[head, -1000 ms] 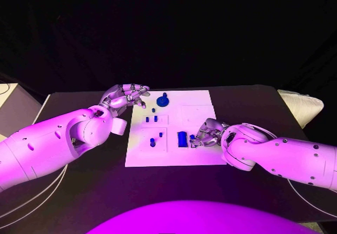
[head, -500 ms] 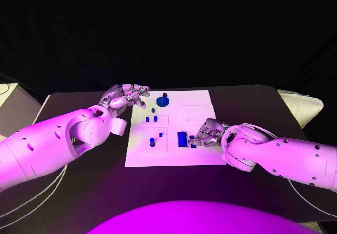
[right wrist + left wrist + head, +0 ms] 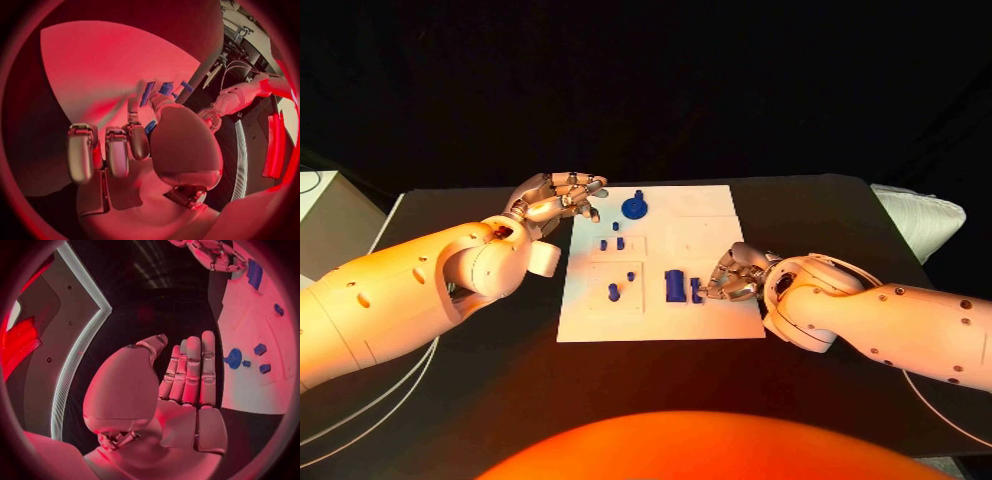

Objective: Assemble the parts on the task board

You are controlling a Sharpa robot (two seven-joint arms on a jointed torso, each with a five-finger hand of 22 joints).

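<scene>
The white task board (image 3: 661,320) lies mid-table. My right hand (image 3: 733,274) rests on its near right part, fingers curled, touching a small blue part (image 3: 697,291) right beside a tall blue block (image 3: 675,285). In the right wrist view the small blue part (image 3: 150,127) shows as a sliver between thumb and finger, with the block (image 3: 148,93) just beyond. My left hand (image 3: 561,199) hovers at the board's far left corner and holds nothing. Its fingers (image 3: 190,372) are partly open. A round blue part (image 3: 635,208) lies next to it.
Two small blue pieces (image 3: 610,243) sit in the board's left middle, and a blue peg (image 3: 613,292) stands nearer the front. The left wrist view shows the round part (image 3: 234,358), the small pieces (image 3: 260,349) and my right hand (image 3: 215,255). Black table surrounds the board.
My right hand has edged slightly toward the board's right, while the small blue part has stayed in place. The left hand has stayed where it was.
</scene>
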